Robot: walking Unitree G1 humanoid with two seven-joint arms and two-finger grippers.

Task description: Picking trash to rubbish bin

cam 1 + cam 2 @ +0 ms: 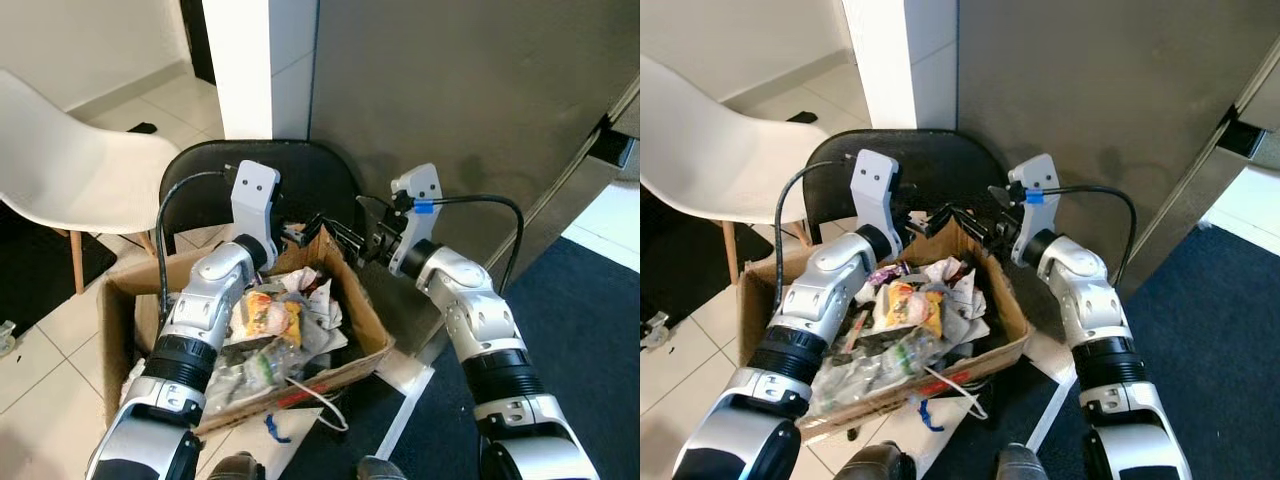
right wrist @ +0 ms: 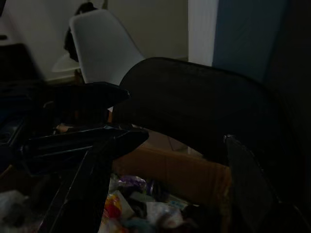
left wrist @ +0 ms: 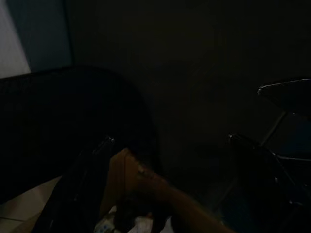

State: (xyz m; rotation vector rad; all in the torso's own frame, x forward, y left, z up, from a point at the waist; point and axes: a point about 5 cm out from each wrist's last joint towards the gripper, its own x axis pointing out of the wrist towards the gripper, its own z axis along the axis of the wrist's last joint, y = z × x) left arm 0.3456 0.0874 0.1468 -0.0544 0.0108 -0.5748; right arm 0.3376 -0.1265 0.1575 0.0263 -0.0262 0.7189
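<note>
Both end effectors met over the far rim of the brown cardboard box [image 1: 365, 320] of crumpled trash (wrappers, paper) [image 1: 268, 320]. The left end effector [image 1: 298, 238] was open; the right end effector [image 1: 962, 220] stood open just beside it, the black chair [image 1: 940, 165] behind both.

This looks like a room in a home; the floor [image 1: 60, 350] is pale ceramic tile with grey grout lines, partly covered at the right by a dark blue carpet [image 1: 590, 330]; a white moulded chair [image 1: 70, 170] on wooden legs stands at the left, and a black mesh-backed chair [image 1: 300, 180] sits against a large grey panel [image 1: 450, 100]. A white pillar [image 1: 245, 65] with skirting along the plain wall rises behind; an open cardboard box [image 1: 365, 320] heaped with wrappers and crumpled paper rests on the black chair's seat.
</note>
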